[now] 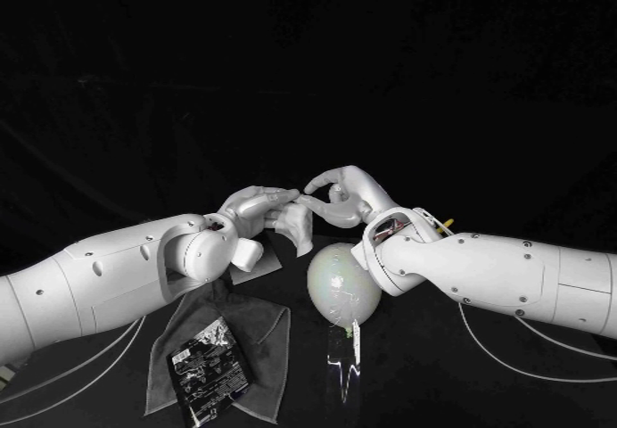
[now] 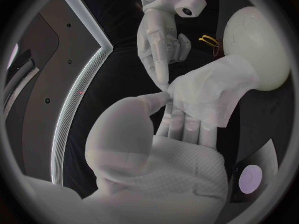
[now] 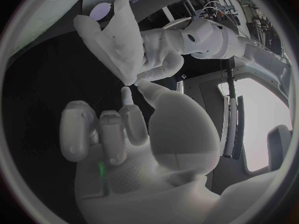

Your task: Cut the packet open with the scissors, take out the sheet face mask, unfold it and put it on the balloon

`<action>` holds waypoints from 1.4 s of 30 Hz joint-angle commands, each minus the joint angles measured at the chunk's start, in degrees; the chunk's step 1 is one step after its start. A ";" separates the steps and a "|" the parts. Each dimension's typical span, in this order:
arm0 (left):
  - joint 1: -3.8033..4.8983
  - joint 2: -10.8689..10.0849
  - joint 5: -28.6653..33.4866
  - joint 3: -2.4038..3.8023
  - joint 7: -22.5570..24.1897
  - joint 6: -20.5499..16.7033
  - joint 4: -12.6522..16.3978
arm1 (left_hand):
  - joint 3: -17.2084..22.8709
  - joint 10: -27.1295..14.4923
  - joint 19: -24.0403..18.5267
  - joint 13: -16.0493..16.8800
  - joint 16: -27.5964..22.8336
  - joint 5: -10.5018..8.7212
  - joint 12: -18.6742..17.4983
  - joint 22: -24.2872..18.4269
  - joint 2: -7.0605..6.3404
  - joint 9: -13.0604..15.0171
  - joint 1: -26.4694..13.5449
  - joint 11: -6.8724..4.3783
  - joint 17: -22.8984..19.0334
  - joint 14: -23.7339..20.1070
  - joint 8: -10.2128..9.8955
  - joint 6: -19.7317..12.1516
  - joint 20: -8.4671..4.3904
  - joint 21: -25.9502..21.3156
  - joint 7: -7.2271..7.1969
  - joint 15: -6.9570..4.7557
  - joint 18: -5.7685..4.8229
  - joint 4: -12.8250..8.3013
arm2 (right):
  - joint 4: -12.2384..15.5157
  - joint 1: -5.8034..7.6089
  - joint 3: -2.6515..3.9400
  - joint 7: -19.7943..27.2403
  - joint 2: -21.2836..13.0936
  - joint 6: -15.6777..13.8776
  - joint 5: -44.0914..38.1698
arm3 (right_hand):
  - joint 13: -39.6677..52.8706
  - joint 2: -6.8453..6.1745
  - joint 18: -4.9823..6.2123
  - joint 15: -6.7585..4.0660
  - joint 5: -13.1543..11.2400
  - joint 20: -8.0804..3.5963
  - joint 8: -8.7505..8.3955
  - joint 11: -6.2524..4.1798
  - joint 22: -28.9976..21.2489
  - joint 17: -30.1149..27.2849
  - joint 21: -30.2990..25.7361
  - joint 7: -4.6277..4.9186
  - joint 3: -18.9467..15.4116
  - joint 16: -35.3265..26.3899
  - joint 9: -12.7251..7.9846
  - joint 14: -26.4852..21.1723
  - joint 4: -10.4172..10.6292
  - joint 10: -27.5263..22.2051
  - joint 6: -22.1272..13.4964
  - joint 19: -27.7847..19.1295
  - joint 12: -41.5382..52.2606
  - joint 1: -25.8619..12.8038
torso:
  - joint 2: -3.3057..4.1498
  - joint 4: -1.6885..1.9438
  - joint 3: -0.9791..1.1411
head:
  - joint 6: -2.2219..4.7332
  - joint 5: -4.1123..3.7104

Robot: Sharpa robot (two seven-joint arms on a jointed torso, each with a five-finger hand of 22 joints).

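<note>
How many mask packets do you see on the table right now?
1. The packet lies on the grey cloth, front left of the balloon. The arms cover part of the table, so another could be hidden.

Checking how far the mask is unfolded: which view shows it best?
The left wrist view: the mask sits large and central, creased, held in the left hand, the right hand at its corner. The head view shows a small flap between the hands; the right wrist view shows the mask off-centre.
</note>
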 commanded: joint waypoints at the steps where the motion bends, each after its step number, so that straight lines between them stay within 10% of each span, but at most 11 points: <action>1: 0.01 0.12 0.88 0.07 0.71 1.13 0.08 | -0.26 -0.47 -0.30 -0.11 -0.48 -0.08 -0.49 -0.14 0.11 -0.28 0.13 0.23 0.11 -0.66 -0.39 -0.56 0.27 -0.39 0.04 0.08 1.13 -0.18 | 0.04 0.00 0.02 -0.21 0.08 1.63 -1.11 | 6.09 -0.02 0.55 0.58 -0.23 0.29 -0.27 0.25 10.80 11.88 -0.19 0.22 -0.32 -0.12 -0.05 4.70 0.02 1.12 0.19 -0.05 -0.19 0.74 | -0.03 -0.05 0.05 | 0.03 0.05; 42: -0.03 0.14 0.91 0.07 1.09 1.17 0.15 | -1.69 -1.73 -0.95 -0.03 -1.62 -0.06 -1.06 -0.51 -1.41 -0.33 0.77 0.47 0.89 -1.79 -1.00 -1.32 0.99 -1.92 0.21 0.40 1.29 -0.37 | -0.49 0.00 0.03 -0.19 0.46 0.50 -0.76 | 6.18 0.90 0.57 0.48 -0.23 0.50 -1.01 0.11 10.88 11.85 0.03 0.06 -0.79 -0.13 -0.61 4.68 -0.55 1.09 1.35 0.08 -0.21 2.84 | -0.04 -0.03 0.06 | 0.02 -0.06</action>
